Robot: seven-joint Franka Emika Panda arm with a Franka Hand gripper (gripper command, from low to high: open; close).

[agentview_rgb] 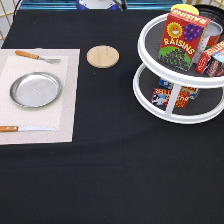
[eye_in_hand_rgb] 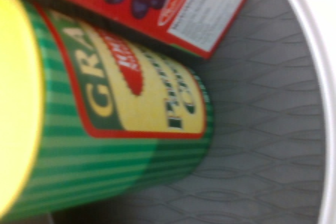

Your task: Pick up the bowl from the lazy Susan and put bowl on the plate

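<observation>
The silver metal plate lies empty on a pale placemat at the exterior view's left. The white two-tier lazy Susan stands at the exterior view's right; its dark grey tray surface fills part of the wrist view. The black bowl shows behind the lazy Susan at the exterior view's top right. The gripper does not show in the exterior view. The wrist view looks from close by at a green can with a yellow lid and the edge of a red box on the tray.
A red raisins box, the yellow-lidded can and another red box stand on the top tier. Small boxes sit on the lower tier. A wooden coaster, fork and knife lie near the plate.
</observation>
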